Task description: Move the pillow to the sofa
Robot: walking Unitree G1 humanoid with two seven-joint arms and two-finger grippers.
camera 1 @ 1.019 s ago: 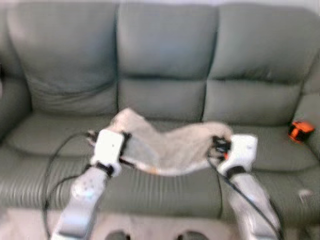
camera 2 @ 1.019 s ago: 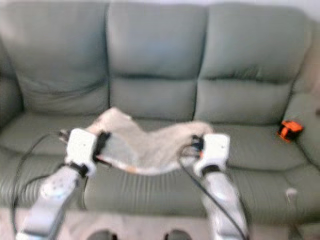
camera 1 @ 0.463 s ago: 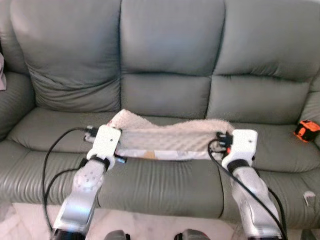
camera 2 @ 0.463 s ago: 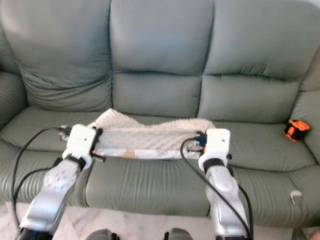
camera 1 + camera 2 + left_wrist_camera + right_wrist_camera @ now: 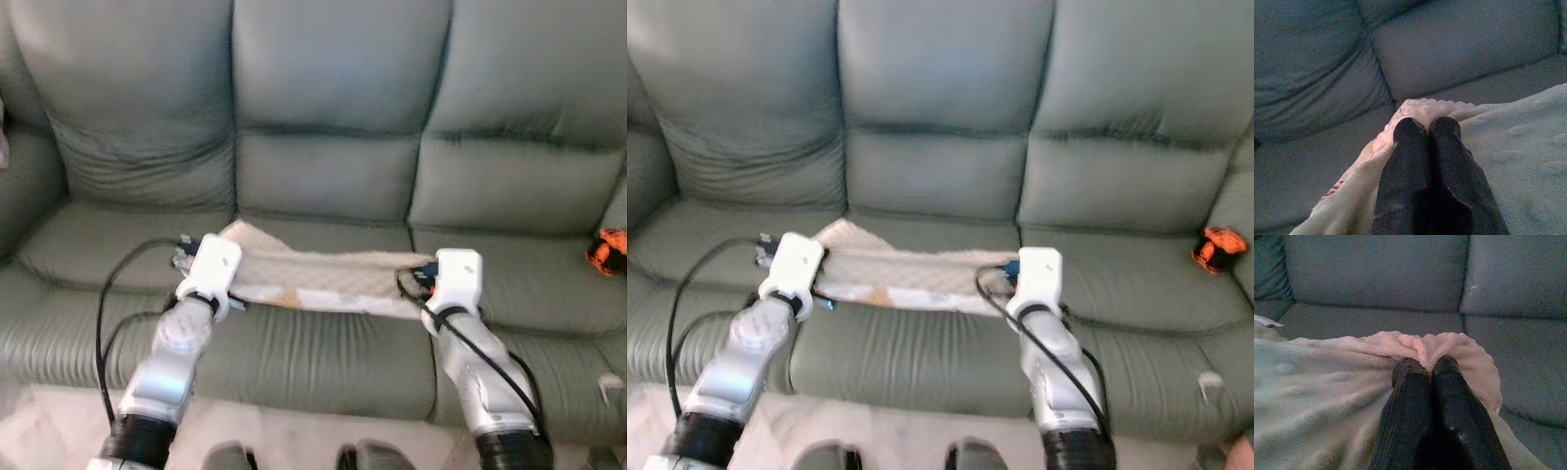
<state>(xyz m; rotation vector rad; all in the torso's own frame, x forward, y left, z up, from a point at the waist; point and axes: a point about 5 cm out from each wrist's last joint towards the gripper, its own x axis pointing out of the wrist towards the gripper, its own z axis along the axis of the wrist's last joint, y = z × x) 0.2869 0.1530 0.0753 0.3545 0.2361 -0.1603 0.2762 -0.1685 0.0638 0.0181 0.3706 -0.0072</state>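
Item: pillow (image 5: 323,279), cream, fleecy, quilted or dimpled on its face. It is held stretched between the two arms over the front of the sofa's (image 5: 333,108) middle seat cushion; whether its underside touches the cushion cannot be told.

Left gripper (image 5: 1426,128): fingers pressed together, a puckered fold of the pillow's corner pinched between them, as seen in the left wrist view. Right gripper (image 5: 1425,367): fingers likewise closed on a gathered fold at the opposite end.

Handling, as judged: the pillow is taken to be light, soft and limp, since it sags and flattens between the holds rather than keeping a shape. Nothing fragile is suggested. The plush cover may slide through a thin pinch, so hold is best taken well in from the edge, at both ends; now it is held close to the edge.

Also noted: an orange and black object (image 5: 607,251) on the right seat cushion, well apart from the pillow; its nature cannot be made out.

Hidden or unclear: fingertips are concealed behind the white wrist housings in the head views; a small reddish mark on the pillow's near edge is too blurred to read; the sofa's arms are cut off at the frame
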